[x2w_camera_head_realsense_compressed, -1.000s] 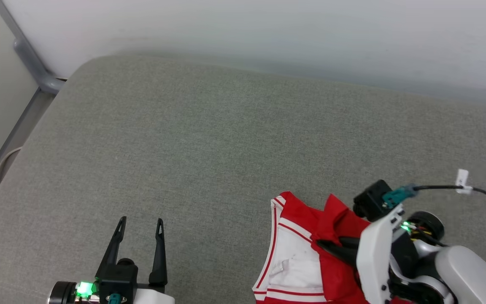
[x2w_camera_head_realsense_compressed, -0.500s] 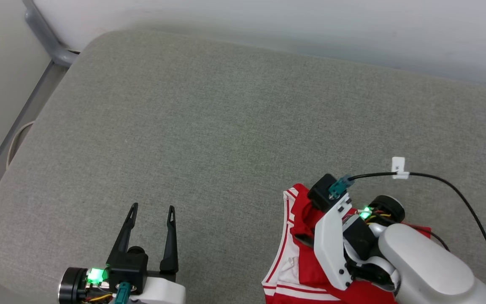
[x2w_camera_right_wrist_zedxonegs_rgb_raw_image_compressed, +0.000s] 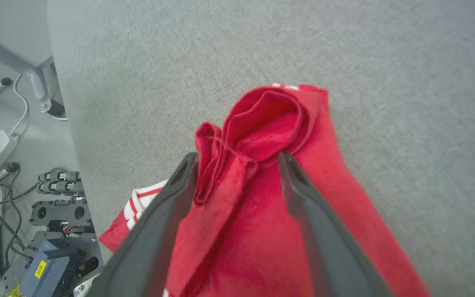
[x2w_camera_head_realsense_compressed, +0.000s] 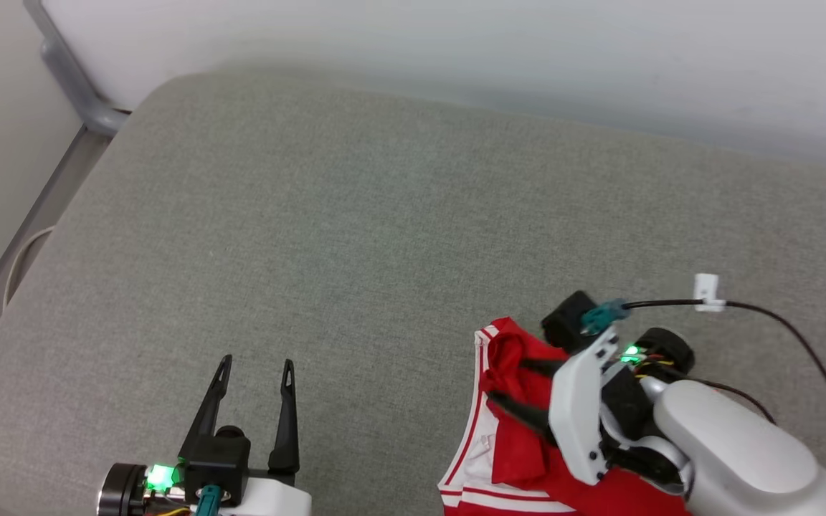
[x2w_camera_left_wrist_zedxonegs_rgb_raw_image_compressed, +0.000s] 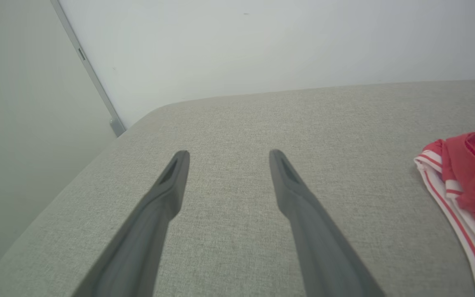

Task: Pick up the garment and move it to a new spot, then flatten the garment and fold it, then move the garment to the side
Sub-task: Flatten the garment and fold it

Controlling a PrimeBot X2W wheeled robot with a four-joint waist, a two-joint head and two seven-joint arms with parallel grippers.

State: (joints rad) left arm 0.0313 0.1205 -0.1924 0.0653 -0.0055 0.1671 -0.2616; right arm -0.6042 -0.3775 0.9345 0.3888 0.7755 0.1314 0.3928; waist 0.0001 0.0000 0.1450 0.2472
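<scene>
Well, the garment (x2w_camera_head_realsense_compressed: 520,444) lies crumpled at the near right part of the grey cushion (x2w_camera_head_realsense_compressed: 355,236), and it runs off the lower edge of the head view. A red fold is bunched up on top of a white panel, which has red stripes along its edge. In the left wrist view the garment (x2w_camera_left_wrist_zedxonegs_rgb_raw_image_compressed: 468,177) sits far over at the right, red heaped over white, flat on the cushion.

The right gripper (x2w_camera_head_realsense_compressed: 508,381) is down on the garment, tilted towards the robot's left. Its 2 dark fingers (x2w_camera_right_wrist_zedxonegs_rgb_raw_image_compressed: 159,231) stand spread apart, released rather than pinched. In the right wrist view a raised ridge of the red garment (x2w_camera_right_wrist_zedxonegs_rgb_raw_image_compressed: 262,206) stands up between them. I cannot tell whether the cloth touches the insides of the fingers. Seen this way, the right gripper (x2w_camera_right_wrist_zedxonegs_rgb_raw_image_compressed: 237,159) has its tips level with the base of that rolled fold.

A black cable (x2w_camera_head_realsense_compressed: 779,319) with a small white tag (x2w_camera_head_realsense_compressed: 707,287) arcs away from the right wrist.

The left gripper (x2w_camera_head_realsense_compressed: 257,362) hangs well apart from the garment, at the near left of the cushion. It is empty, with both fingers splayed wide. From its own wrist, the left gripper (x2w_camera_left_wrist_zedxonegs_rgb_raw_image_compressed: 228,154) points across bare cushion towards the pale wall (x2w_camera_left_wrist_zedxonegs_rgb_raw_image_compressed: 262,41).

Beyond the cushion's far left corner a grey metal tube (x2w_camera_head_realsense_compressed: 62,75) runs up against the wall.
</scene>
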